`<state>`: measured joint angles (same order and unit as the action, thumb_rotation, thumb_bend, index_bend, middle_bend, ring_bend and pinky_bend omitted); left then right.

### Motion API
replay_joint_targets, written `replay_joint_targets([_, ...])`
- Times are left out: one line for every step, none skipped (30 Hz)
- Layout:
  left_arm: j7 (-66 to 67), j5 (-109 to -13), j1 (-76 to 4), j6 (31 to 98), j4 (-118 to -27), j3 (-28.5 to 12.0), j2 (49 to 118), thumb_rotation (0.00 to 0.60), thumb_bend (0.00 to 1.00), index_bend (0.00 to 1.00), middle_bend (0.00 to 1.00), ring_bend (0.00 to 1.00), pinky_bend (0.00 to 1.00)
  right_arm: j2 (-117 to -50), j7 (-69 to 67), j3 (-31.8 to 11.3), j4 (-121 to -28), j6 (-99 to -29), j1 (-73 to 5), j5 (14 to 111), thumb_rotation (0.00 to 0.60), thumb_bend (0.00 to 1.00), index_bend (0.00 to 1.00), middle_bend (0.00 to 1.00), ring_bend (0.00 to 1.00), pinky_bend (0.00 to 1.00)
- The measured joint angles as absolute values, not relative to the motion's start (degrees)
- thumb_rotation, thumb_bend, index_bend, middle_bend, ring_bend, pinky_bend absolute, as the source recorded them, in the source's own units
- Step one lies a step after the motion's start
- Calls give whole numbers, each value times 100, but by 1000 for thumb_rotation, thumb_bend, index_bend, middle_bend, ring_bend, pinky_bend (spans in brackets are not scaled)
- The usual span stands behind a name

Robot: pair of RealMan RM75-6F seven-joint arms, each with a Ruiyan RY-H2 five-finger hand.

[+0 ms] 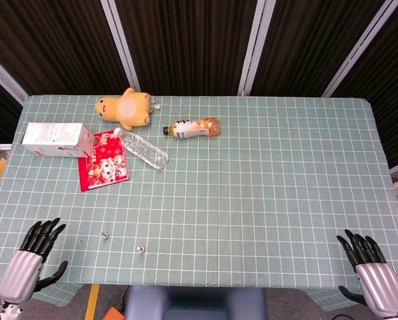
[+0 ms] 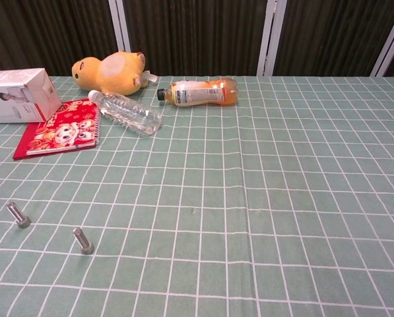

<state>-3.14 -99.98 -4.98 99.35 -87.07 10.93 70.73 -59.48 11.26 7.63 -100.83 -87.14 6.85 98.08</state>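
We are looking at a lab-like test setup: a checkered-cloth table (image 1: 265,200) standing before dark slatted panels (image 1: 185,40) at twelve o'clock.

Green white-checked tablecloth (image 1: 265,193), yellow plush toy (image 1: 126,109), red patterned notebook (image 1: 103,169), orange bottle (image 1: 195,127)

two metal bolts: one bolt (image 2: 17,215), second bolt (image 2: 84,240). two bottles: one clear bottle (image 1: 141,148), one orange drink bottle (image 1: 194,127). one yellow plush toy (image 1: 126,108). one white box (image 1: 57,139). one red notebook (image 1: 103,169). two hands: left hand (image 1: 27,266), right hand (image 1: 371,281).
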Motion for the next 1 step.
replay_joint_targets([-416,-10000,-454,9981,-8630,1078,7044,600,364,0,0,0,35,-5977,1123,736,-10052,-8725,682,9791,600,158,0,0,0,0])
